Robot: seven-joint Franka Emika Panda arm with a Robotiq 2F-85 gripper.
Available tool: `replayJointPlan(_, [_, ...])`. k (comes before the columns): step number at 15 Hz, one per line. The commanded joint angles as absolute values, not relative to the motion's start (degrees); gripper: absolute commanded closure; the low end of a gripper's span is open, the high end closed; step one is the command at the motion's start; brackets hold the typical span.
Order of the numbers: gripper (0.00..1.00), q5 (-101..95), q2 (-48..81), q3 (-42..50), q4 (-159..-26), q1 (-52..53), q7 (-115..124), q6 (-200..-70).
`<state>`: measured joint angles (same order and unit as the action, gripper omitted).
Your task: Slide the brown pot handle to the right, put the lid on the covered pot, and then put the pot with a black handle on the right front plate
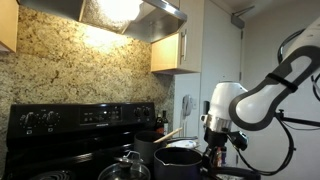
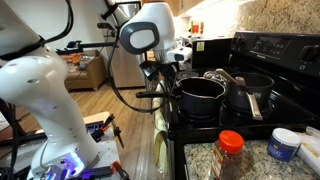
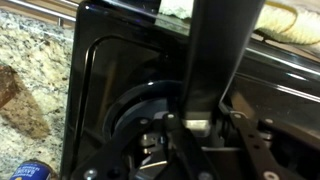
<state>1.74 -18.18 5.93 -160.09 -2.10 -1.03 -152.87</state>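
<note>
Pot with a black handle [image 2: 201, 97] at the front of the stove [image 2: 276, 46], on the side facing the arm; resting on the stove top or raised off it, impossible to tell. Black handle [image 3: 222, 55] pinched between the fingers of the gripper [image 3: 200, 127], jaws partly closed around it. Beside that pot, the lid [image 2: 222, 76]. Beside the lid, a taller dark pot [image 2: 258, 88], with the brown pot handle [image 1: 170, 132] sticking out over the stove top. Along the stove's side, a granite counter [image 2: 198, 162] with an orange-capped jar [image 2: 231, 148].
</note>
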Motion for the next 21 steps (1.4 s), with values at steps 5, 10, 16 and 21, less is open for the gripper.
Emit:
replayJointPlan(5, [0.85,1.66,-16.52,8.28,-159.69,-2.43,-9.63,-148.52])
replayJointPlan(10, [0.85,-2.95,-21.06,7.96,-160.00,-4.77,-10.26,-142.29])
replayJointPlan(16, [0.85,-5.73,-23.48,7.99,-159.04,-5.41,-11.70,-139.11])
replayJointPlan(21, [0.85,-4.86,-21.07,9.16,-158.82,-3.64,-17.35,-140.40])
